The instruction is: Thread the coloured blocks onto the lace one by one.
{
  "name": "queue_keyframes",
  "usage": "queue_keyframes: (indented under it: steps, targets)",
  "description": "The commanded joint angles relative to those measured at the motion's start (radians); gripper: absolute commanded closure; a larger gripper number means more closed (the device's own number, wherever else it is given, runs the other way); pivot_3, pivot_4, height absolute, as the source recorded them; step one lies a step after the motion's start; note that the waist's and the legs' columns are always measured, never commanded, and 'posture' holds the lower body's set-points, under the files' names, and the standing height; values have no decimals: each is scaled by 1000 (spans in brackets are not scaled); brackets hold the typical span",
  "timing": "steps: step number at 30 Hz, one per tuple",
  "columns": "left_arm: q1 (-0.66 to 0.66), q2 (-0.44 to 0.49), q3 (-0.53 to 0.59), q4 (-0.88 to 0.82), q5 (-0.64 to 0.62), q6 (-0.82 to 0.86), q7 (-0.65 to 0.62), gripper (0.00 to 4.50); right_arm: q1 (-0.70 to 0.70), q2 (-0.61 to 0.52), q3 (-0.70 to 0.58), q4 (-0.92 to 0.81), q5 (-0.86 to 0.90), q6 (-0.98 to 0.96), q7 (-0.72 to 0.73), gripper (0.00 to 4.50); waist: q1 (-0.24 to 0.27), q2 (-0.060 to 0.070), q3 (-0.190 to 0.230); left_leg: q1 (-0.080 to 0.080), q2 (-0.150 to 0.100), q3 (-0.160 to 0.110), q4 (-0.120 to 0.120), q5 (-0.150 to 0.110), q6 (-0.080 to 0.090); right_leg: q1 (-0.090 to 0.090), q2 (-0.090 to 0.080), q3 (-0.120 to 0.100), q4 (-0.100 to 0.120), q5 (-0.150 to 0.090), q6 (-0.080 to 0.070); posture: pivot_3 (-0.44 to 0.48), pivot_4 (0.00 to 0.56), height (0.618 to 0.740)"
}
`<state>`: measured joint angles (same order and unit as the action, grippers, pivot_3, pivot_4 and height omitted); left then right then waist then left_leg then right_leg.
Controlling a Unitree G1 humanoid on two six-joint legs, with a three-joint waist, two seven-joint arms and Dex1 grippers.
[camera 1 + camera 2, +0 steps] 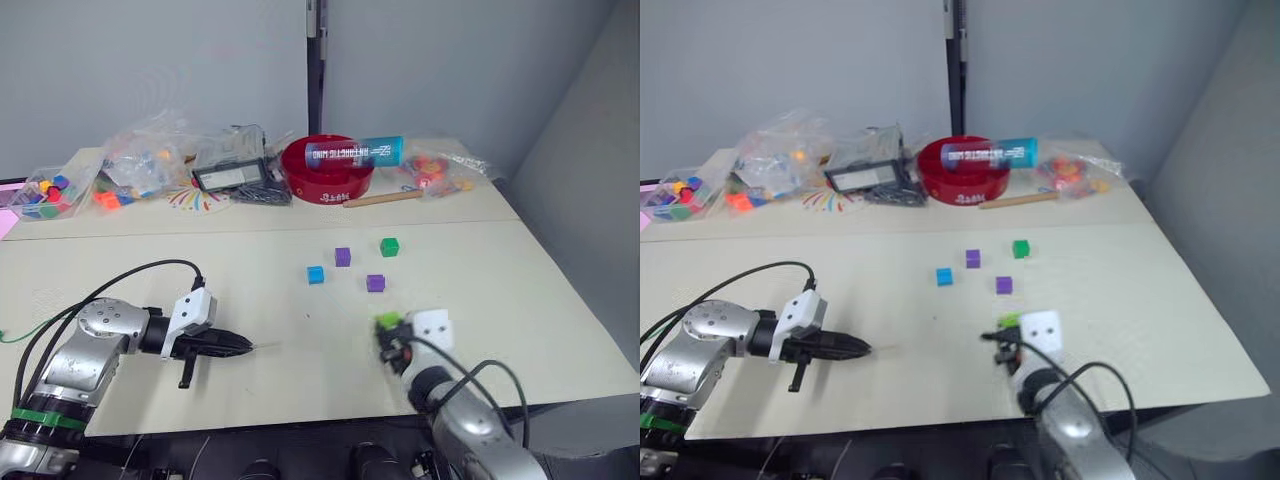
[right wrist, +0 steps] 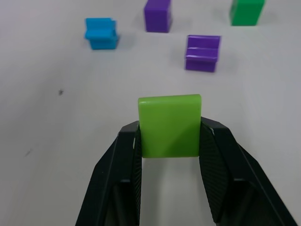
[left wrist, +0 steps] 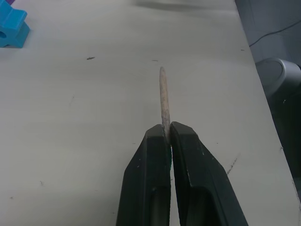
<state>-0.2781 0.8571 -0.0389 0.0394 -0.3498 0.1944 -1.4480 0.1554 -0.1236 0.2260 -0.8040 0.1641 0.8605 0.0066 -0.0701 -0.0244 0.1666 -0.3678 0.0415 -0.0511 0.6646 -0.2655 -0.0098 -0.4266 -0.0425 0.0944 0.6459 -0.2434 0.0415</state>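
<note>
My left gripper (image 1: 240,346) is shut on the lace's stiff pale tip (image 3: 163,99), which points right across the table toward my right gripper. The thin green lace (image 1: 15,335) trails off at the far left edge. My right gripper (image 2: 169,136) is shut on the lime green block (image 2: 170,125), held near the front right of the table. On the table beyond it lie a sky blue block (image 1: 316,274), two purple blocks (image 1: 343,256) (image 1: 375,283) and a dark green block (image 1: 389,246).
Along the back stand clear bags of bright pieces (image 1: 140,165), a red bowl (image 1: 325,170) with a blue tube (image 1: 355,152) across it, a black-framed box (image 1: 230,175) and a wooden stick (image 1: 385,199). The table's right edge (image 1: 590,330) is close to my right arm.
</note>
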Motion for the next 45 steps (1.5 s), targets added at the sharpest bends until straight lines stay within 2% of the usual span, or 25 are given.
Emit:
queue_keyframes:
  steps: [1, 7, 11, 13, 17, 20, 23, 27, 29, 31, 34, 37, 45]
  targets:
    - [-13, 13, -4, 1, -2, -11, -22, 4500, -6, -9, 30, 6, 7, 26, 20, 3342, 1, 0, 0, 0, 0, 0, 0, 0, 0, 0, 0, 0, 0, -1, 2, 0, 150, 731]
    - [-8, 33, 3, -21, -9, 6, -35, 4500, 1, 39, 85, 168, -42, -13, -23, 3342, -2, -3, -1, -1, 1, 0, 0, 0, 0, -1, 0, -1, 0, 0, -3, 0, 150, 731]
    - [-19, 40, 2, -16, -11, 12, -45, 4500, 18, 60, 87, 204, -49, -22, -28, 3342, -2, -4, -2, 0, 3, 0, 0, 0, 0, 0, 2, -1, 0, -2, -1, 0, 150, 731]
    - [-28, 44, 1, 0, -7, 8, -53, 4500, 35, 63, 69, 157, -32, -59, -13, 2310, 1, -5, -2, 1, 3, 0, 0, 0, 0, 1, 3, -1, 0, -2, 0, 0, 150, 731]
    - [-32, 38, -1, 8, -5, 5, -53, 4500, 32, -11, -15, 48, 9, -84, 71, 985, 5, -4, -2, 0, 3, -1, 0, 0, 0, 0, 3, -1, 0, -3, 0, 0, 150, 731]
    - [-38, 25, -3, 14, -6, 2, -46, 4500, 1, -113, -66, 19, 62, -90, 186, 33, 7, -5, -1, -2, 2, 0, 0, 0, 0, -1, 2, -1, -1, 0, -4, 0, 150, 731]
    - [-44, 14, -4, 21, -2, -3, -37, 4500, -52, -221, -138, 36, 125, -100, 310, 33, 6, -5, -1, -1, 2, 0, 0, 0, 0, 0, 2, -1, -1, 0, -5, 0, 150, 731]
    - [-28, 9, 2, 0, -7, 3, -21, 4500, -158, -419, -234, 121, 318, -168, 673, 33, 3, -6, 0, -1, 2, 0, 0, 0, 0, 0, 3, -1, -1, 0, -4, 0, 150, 731]
    - [-9, 16, 7, -29, -12, 11, -14, 4500, -263, -565, -188, 258, 333, -239, 935, 33, 2, -5, 1, 0, 3, 0, 0, -1, 1, 1, 3, -2, -1, 0, -4, 0, 150, 731]
    - [4, 23, 13, -54, -19, 22, -9, 4500, -360, -641, -120, 400, 281, -332, 1081, 33, -2, -6, 2, 0, 3, 0, 0, -1, 1, 1, 3, -1, -1, 0, -4, 0, 150, 731]
    - [33, 36, 27, -98, -31, 40, 0, 4500, -494, -646, -20, 626, 177, -512, 1203, 33, 1, -7, 2, 0, 3, 0, 0, -1, 1, 2, 3, -2, -2, 0, -4, 0, 150, 731]
    - [88, 52, 53, -166, -47, 68, 17, 4500, -641, -596, 71, 894, 64, -714, 1300, 33, 0, -7, 4, 0, 3, 0, 0, -1, 1, 1, 3, -2, -2, 2, -7, 0, 150, 731]
    - [183, 91, 114, -276, -87, 122, 59, 4500, -785, -486, 133, 1264, -37, -951, 1414, 33, 5, -7, 5, 0, 2, 0, 0, -1, 1, 1, 1, -2, -1, 2, -7, 0, 150, 731]
